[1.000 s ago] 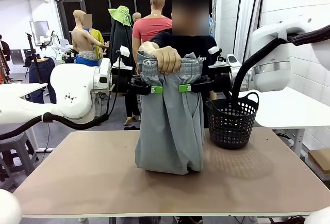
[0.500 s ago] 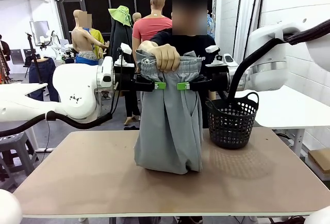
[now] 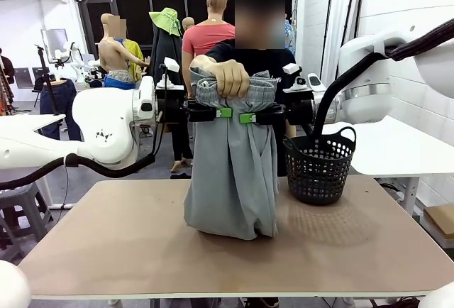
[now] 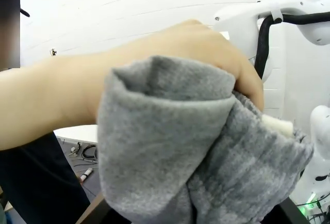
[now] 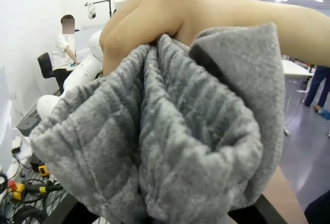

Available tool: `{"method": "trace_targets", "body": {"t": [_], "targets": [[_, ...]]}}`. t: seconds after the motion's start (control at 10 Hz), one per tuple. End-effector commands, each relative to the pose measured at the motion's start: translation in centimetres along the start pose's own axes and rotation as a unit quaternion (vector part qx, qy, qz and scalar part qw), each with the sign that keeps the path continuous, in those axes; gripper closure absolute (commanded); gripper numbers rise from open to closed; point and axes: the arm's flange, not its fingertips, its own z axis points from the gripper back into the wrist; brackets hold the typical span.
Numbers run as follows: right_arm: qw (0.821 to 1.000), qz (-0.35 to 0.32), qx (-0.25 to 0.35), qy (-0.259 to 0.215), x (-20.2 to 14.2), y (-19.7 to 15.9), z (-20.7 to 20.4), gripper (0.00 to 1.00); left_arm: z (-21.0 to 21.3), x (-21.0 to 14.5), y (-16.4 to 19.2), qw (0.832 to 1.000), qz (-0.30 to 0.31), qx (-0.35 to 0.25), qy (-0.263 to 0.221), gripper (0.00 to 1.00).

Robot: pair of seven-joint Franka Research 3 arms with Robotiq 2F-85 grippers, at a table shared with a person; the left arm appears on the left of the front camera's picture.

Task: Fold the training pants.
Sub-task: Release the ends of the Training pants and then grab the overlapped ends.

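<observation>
The training pants [image 3: 230, 173] hang from a person's fist [image 3: 230, 77] bunching the waistband, lower end straight and smooth, while the left hand [image 3: 224, 113] and right hand [image 3: 247, 118] flank them just below it, cloth between their fingers (whether clamped, I cannot tell).

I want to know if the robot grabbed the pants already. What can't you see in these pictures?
- Left wrist view: the training pants cover most of the left gripper's fingers; grip unclear.
- Right wrist view: same cloth over the right gripper; grip unclear.
- Front view: the cloth hides what is behind it; mesh hides the basket's inside.
</observation>
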Motion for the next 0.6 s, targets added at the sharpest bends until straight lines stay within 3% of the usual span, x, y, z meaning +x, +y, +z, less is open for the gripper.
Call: {"method": "trace_targets", "body": {"t": [0.0, 0.2, 0.5], "targets": [[1.000, 0.002, 0.011, -0.014, 0.05, -0.33, -0.04, 1.00, 0.23, -0.13, 0.12, 0.999, 0.015, 0.000, 0.030, 1.00], [0.999, 0.003, 0.029, -0.021, 0.62, 0.02, 0.08, 1.00, 0.59, -0.79, 0.49, 0.998, 0.014, 0.020, 0.063, 1.00], [0.999, 0.006, 0.042, -0.002, 0.87, 0.41, 0.24, 1.00, 0.76, -0.91, 0.65, 0.999, 0.015, 0.025, 0.032, 1.00]]}}
